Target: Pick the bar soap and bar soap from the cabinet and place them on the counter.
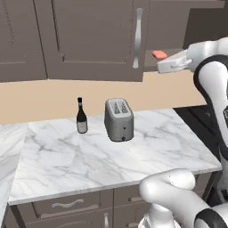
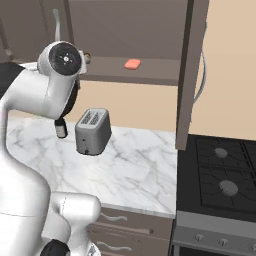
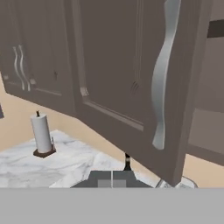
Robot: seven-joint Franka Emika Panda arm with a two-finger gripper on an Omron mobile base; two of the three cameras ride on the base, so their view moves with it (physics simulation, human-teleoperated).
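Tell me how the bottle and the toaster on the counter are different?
The bottle is dark with a pale label; the toaster is silver-grey. The bottle is thin with a narrow neck; the toaster is wide and boxy with slots on top. The bottle stands a little farther back, left of the toaster in the left base view. Both stand upright on the white marble counter, apart from each other.

Open cabinet door [image 2: 189, 70] flanks the shelf [image 2: 150, 67]; its front seems unobstructed.
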